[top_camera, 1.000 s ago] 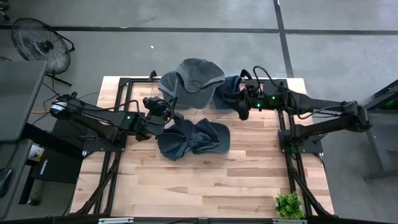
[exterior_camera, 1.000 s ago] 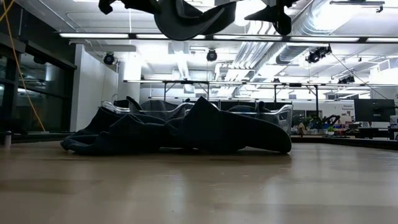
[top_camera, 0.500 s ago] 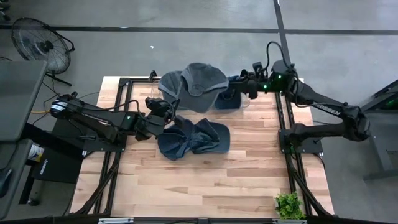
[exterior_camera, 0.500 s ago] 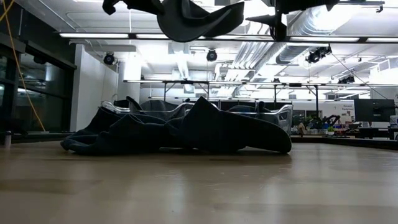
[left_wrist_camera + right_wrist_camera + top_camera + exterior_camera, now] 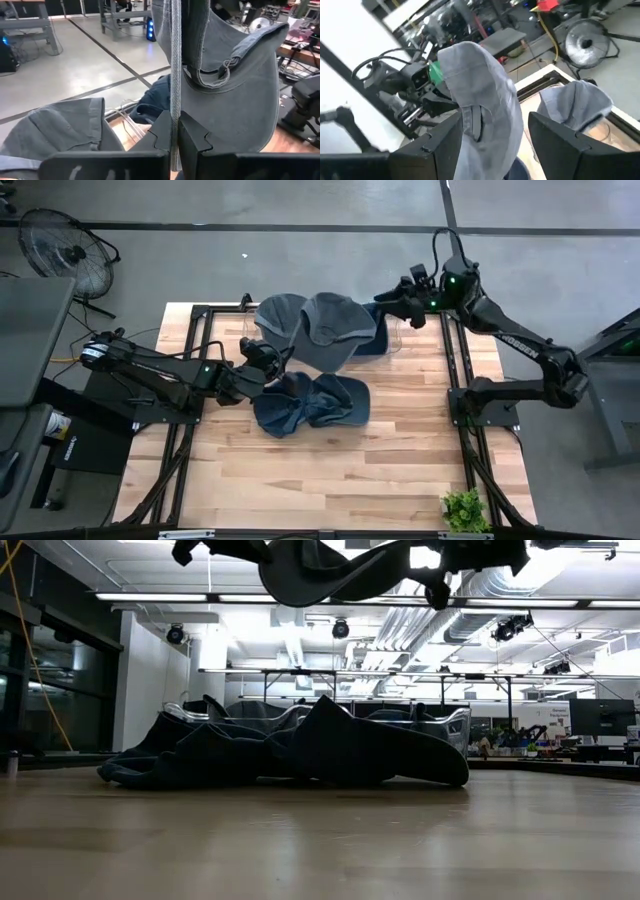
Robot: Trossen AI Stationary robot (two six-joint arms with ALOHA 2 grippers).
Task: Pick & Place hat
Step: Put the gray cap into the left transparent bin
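Wooden table point(image 5: 300, 480) under both arms, concrete floor around, fan point(image 5: 68, 248) off the far left corner, small plant point(image 5: 464, 508) at the near right corner. Lifted grey hat point(image 5: 335, 328) held in the air above the table's far middle, seen dark and high in the low view point(image 5: 330, 570). Left gripper point(image 5: 272, 358) pinched tight on the hat's edge, fabric squeezed between its fingers point(image 5: 162, 135). Right gripper point(image 5: 398, 302) just beside the hat's right side, fingers point(image 5: 560, 135) spread apart with the hat point(image 5: 485, 100) hanging between them. Below, pile of dark blue hats point(image 5: 310, 400) resting on the wood, more in a clear bin point(image 5: 385, 340) behind.
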